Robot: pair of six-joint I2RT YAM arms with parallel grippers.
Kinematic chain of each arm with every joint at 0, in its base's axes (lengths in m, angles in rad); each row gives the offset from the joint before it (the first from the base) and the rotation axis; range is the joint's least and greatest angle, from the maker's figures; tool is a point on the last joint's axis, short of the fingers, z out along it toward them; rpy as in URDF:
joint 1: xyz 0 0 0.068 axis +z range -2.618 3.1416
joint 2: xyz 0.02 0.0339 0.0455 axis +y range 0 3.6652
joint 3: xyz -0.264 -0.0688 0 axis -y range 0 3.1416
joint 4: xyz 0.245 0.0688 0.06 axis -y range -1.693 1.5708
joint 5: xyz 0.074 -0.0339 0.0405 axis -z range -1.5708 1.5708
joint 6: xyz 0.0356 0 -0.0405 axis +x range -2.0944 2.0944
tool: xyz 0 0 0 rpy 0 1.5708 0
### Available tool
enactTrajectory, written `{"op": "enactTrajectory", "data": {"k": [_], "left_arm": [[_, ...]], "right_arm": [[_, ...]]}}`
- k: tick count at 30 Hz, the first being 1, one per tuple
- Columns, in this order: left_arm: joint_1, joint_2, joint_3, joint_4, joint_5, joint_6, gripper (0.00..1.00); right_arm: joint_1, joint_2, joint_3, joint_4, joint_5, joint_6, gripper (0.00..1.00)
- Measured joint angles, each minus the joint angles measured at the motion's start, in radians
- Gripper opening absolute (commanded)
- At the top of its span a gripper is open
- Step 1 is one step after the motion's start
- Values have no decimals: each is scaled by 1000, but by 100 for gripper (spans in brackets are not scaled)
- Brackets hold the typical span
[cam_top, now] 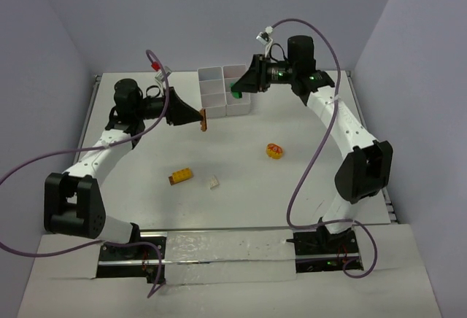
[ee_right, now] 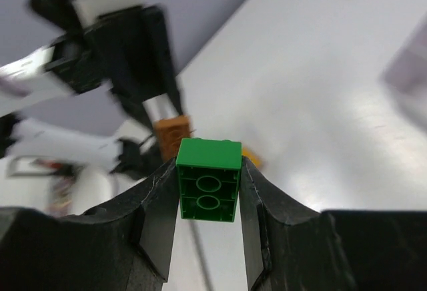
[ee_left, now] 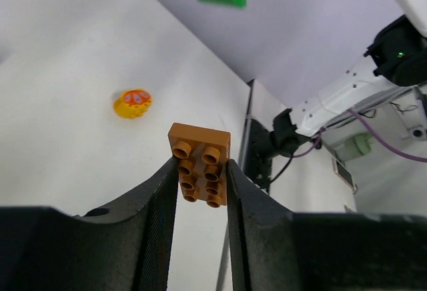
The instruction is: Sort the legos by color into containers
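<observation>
Brown brick (ee_left: pixel 200 145) pinched by left end effector (ee_left: pixel 202 172), 7 o'clock of tray (cam_top: pixel 211 76). Green brick (ee_right: pixel 208 179) pinched by right end effector (ee_right: pixel 209 168), at tray's 3 o'clock.

Tray (cam_top: pixel 211 79) access tight: right column covered by right gripper (cam_top: pixel 235 89) clamped on green brick (ee_right: pixel 209 179); near-left corner crowded by left gripper (cam_top: pixel 201 118) clamped on brown brick (ee_left: pixel 200 161). Left column reachable from above. Mid-table passable between arms, interrupted only by yellow brick (cam_top: pixel 181 176), white piece (cam_top: pixel 213 182), round orange-yellow piece (cam_top: pixel 274 150).
</observation>
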Motion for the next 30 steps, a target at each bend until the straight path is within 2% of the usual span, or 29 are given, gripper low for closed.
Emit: {"op": "enactTrajectory", "data": {"k": [3,6,10,15,22,30], "left_arm": [[26,-2,27,-116,-38,95,0],[56,-3,65,-211,-103,165,0],[78,-7,117,-312,-205,232,0],[80,-23,163,-406,-295,294,0],[81,-32,169,-448,-338,320,0],[82,-32,169,-460,-343,324,0]], "right_arm": [[18,63,137,-104,201,-111,0],[47,130,218,-147,422,-209,0],[85,296,337,-167,732,-326,0],[114,506,427,-181,988,-418,0],[144,598,428,-180,1189,-485,0],[156,598,430,-127,1237,-498,0]]}}
